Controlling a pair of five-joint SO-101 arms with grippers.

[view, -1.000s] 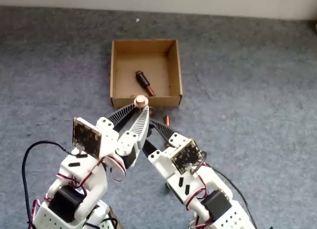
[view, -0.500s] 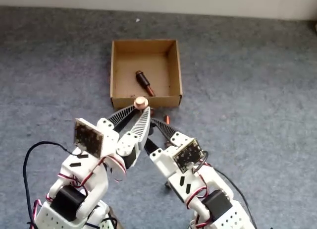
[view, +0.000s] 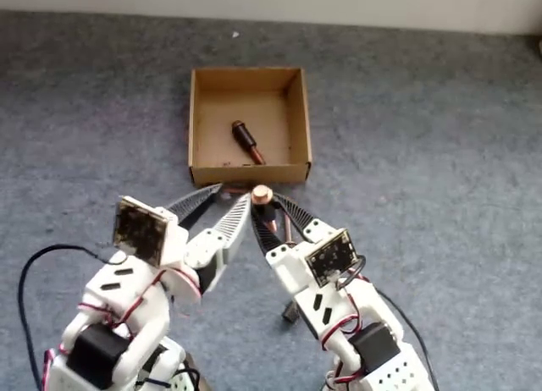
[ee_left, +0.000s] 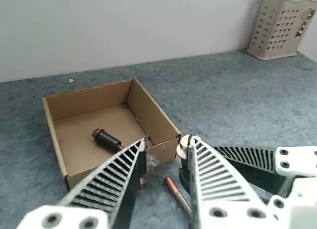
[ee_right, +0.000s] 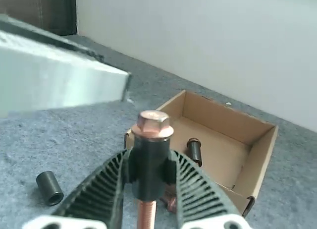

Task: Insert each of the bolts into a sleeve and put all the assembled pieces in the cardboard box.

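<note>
One sleeved bolt clamped upright in right pincer; left pincer released alongside.

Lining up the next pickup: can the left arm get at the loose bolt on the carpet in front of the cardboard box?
Probably yes. The left gripper is open, with the loose bolt lying bare just beneath it, though the right gripper, shut on an assembled piece, crowds that spot.

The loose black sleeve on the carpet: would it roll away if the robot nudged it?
Probably a little: the sleeve is a smooth round tube, though the fuzzy carpet should stop it soon. It looks rigid, likely metal, so heavy for its size.
</note>
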